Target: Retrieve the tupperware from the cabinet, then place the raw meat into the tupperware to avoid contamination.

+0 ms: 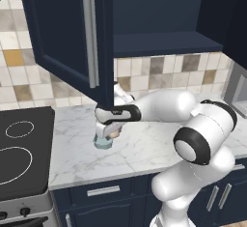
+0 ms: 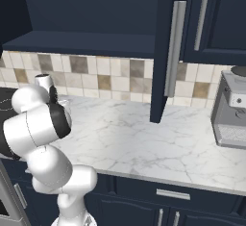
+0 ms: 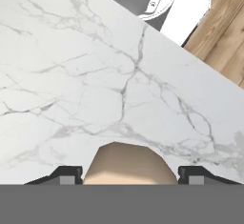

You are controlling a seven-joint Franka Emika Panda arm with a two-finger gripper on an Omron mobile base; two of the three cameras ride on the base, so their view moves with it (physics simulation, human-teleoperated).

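Above the marble tabletop (image 1: 144, 144), the gripper (image 1: 107, 133) points down with its jaws apart either side of the tan-rimmed raw meat (image 3: 127, 165), directly over the tupperware (image 1: 103, 143), with the robot's white base at 1 o'clock.

White marble counter (image 1: 144, 148) with grey veins, running wall to front edge, backed by a tile backsplash (image 1: 169, 69) in cream, tan and grey squares. At the left end, a black stovetop (image 1: 24, 148) with white ring marks, knobs (image 1: 24, 211) below its front edge; at the right end, a grey appliance (image 2: 230, 114) standing on the marble. Under the counter, navy drawers (image 1: 103, 191) with short silver handles, and wood flooring (image 3: 224, 32) beyond the counter's edge.
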